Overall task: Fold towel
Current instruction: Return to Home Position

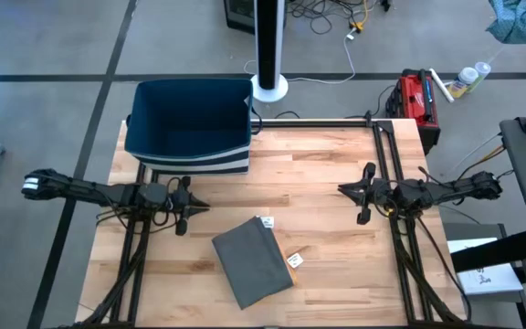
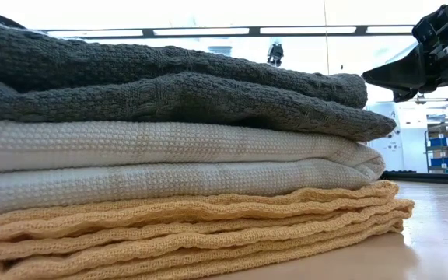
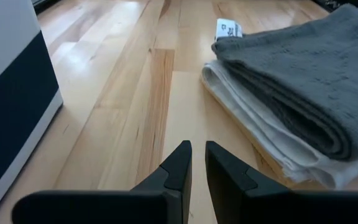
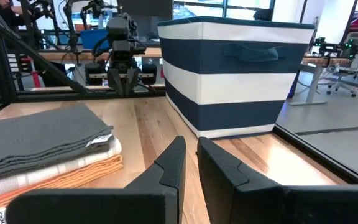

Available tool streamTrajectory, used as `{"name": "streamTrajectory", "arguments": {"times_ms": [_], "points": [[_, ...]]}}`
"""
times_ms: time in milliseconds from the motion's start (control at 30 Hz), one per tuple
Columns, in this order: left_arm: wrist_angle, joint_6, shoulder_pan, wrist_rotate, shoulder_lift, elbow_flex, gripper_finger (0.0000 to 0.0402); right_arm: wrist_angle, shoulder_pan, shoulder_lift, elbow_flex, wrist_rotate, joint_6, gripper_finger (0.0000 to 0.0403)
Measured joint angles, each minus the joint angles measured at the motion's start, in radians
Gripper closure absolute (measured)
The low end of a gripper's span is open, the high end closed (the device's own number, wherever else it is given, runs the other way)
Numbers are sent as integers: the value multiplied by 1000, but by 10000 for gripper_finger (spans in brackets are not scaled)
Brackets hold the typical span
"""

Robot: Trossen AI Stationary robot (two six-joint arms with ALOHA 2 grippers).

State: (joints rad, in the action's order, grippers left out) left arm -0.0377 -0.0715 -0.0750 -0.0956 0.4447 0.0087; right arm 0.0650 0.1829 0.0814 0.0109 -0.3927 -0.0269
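Left gripper (image 1: 201, 206) hovers over the left side of the light wooden tabletop (image 1: 318, 164), its fingers clenched almost together on nothing. The right gripper (image 1: 345, 190) hovers over the right side, likewise clenched and empty, pointing toward the left one. Between them, nearer the edge opposite the navy-and-white striped fabric bin (image 1: 190, 123), lies the folded stack: a dark gray woven towel (image 1: 252, 261) on top, a white waffle-textured towel (image 2: 169, 159) beneath it, and an orange knit towel (image 2: 193, 225) on the tabletop.
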Motion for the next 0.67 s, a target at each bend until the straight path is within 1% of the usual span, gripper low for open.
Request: {"name": "streamTrajectory", "arguments": {"times_ms": [367,667], "points": [[-4,0,0,0,39,0,364,0,0,0,0,0,0,366],[-5,0,0,0,47,0,364,0,0,0,0,0,0,366]]}}
